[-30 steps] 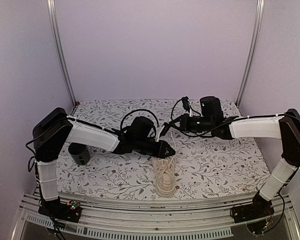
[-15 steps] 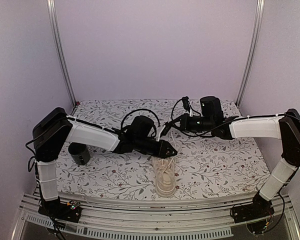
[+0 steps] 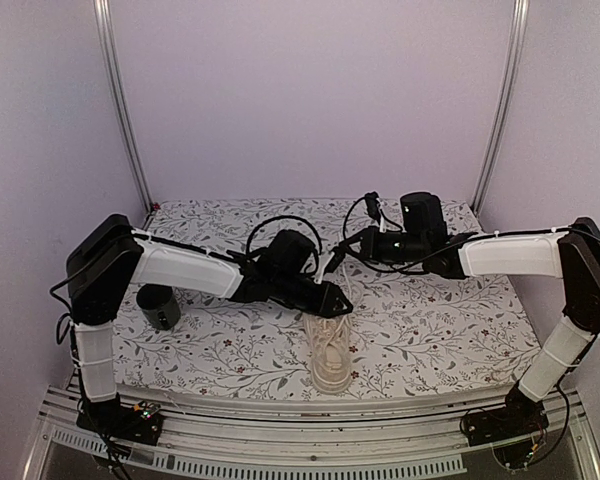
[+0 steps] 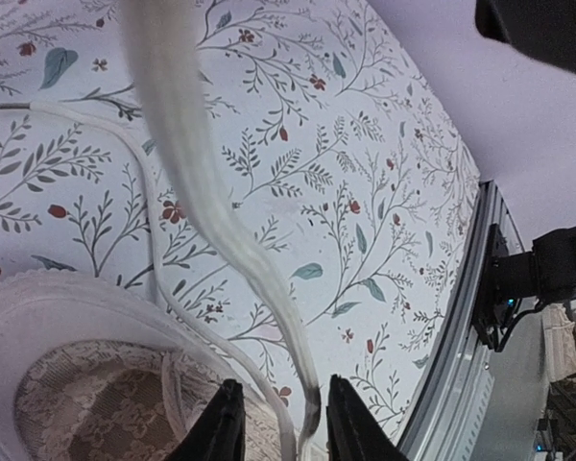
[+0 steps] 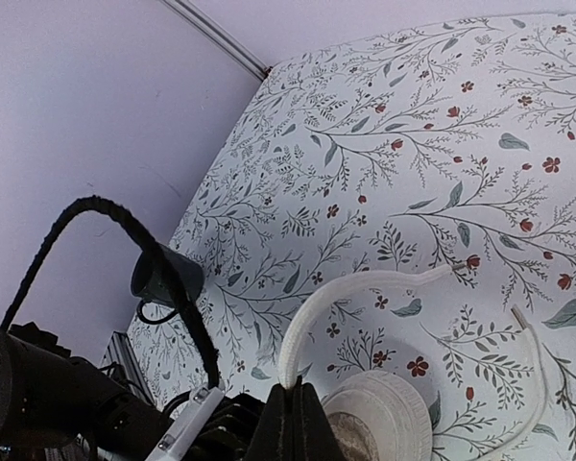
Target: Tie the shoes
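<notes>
- One cream sneaker (image 3: 330, 360), at the near edge of the table (image 3: 450, 330).
- Two lace strands (image 5: 365, 283).
- One dark cup (image 3: 160, 307), at the left edge.
- Two grippers: left gripper (image 3: 346, 303), right gripper (image 3: 342, 247).

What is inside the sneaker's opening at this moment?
A patterned beige insole shows inside the sneaker. The rest, toward the toe, is out of sight in the wrist views. From above, the left gripper covers the opening.
</notes>
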`<state>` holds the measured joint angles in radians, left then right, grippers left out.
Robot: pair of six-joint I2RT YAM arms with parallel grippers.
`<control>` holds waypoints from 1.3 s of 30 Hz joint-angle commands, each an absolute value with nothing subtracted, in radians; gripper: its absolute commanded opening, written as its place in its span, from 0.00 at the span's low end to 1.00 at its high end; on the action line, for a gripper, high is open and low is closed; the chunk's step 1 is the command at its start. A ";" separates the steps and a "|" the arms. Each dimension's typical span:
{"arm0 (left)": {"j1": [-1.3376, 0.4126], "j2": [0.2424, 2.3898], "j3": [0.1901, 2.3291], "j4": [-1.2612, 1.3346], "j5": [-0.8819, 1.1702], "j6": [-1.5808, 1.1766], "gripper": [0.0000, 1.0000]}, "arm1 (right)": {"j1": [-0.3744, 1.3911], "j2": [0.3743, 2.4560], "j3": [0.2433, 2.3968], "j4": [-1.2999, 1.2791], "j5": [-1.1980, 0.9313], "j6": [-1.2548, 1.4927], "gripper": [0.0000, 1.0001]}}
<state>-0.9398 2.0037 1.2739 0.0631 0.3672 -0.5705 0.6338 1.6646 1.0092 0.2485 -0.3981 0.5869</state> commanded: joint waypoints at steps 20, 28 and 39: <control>-0.965 1.987 1.244 0.079 0.413 -0.569 0.00 | 0.647 1.725 1.076 0.268 -0.405 0.585 0.02; -0.963 1.914 1.135 0.219 0.401 -0.580 0.00 | 0.655 1.873 1.200 0.221 -0.438 0.586 0.02; -0.957 1.901 1.095 0.282 0.366 -0.608 0.00 | 0.632 1.887 1.291 -0.017 -0.291 0.448 0.65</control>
